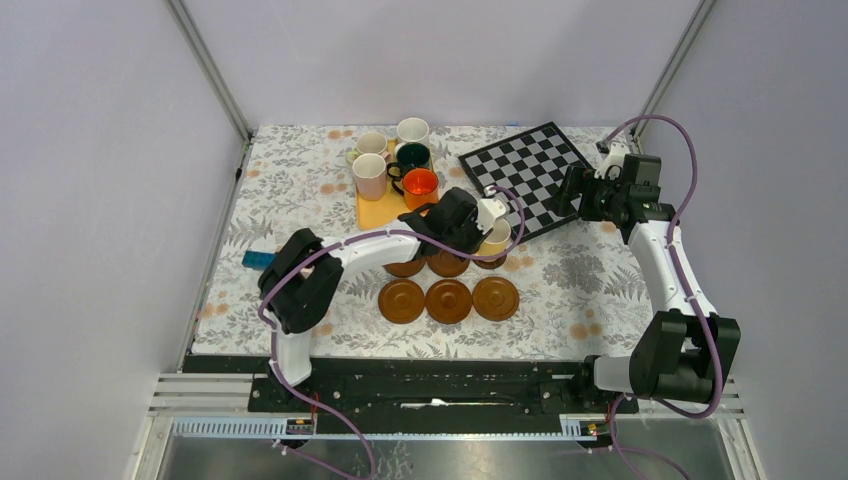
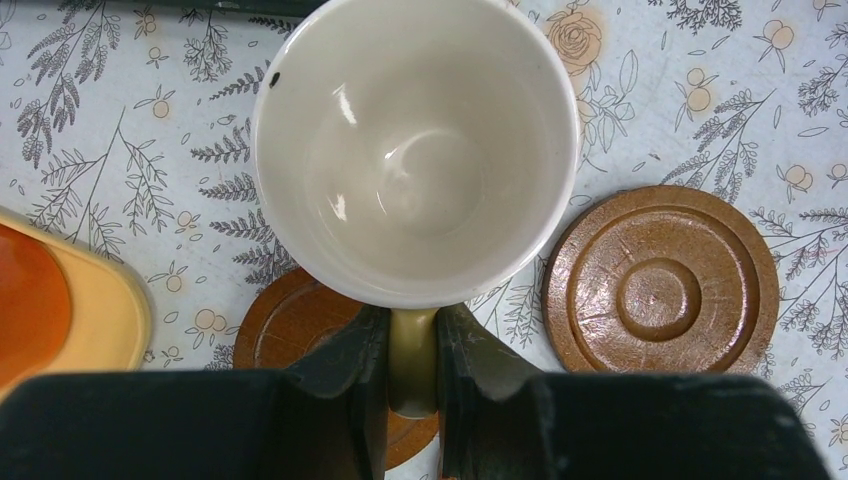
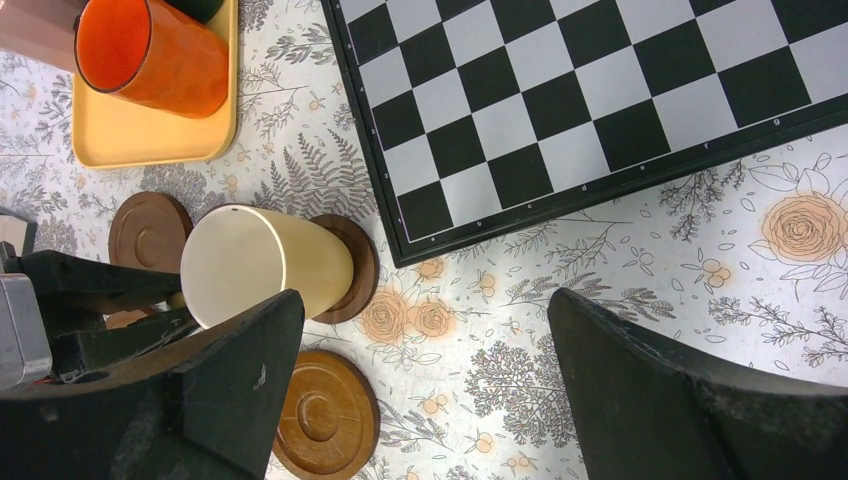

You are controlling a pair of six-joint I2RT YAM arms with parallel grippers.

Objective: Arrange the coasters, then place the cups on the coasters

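L hand [image 2: 412,345] pinches the handle of the glossy yellow cup [image 2: 415,150] over a round wooden coaster [image 2: 290,335] (contact unclear); R hand [image 3: 425,340] gapes wide, empty.

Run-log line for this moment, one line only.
left gripper shut on yellow cup handle | cup over back-right coaster | right gripper open near chessboard

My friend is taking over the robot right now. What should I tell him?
Left gripper: shut on the handle of the yellow cup, which sits on or just above the dark coaster.
Right gripper: open, empty, by the chessboard.
Done: six coasters in two rows of three.
To do: let go, then move the orange cup, dark green cup, pink cup, white cup and pale green cup from around the tray onto the bare coasters.
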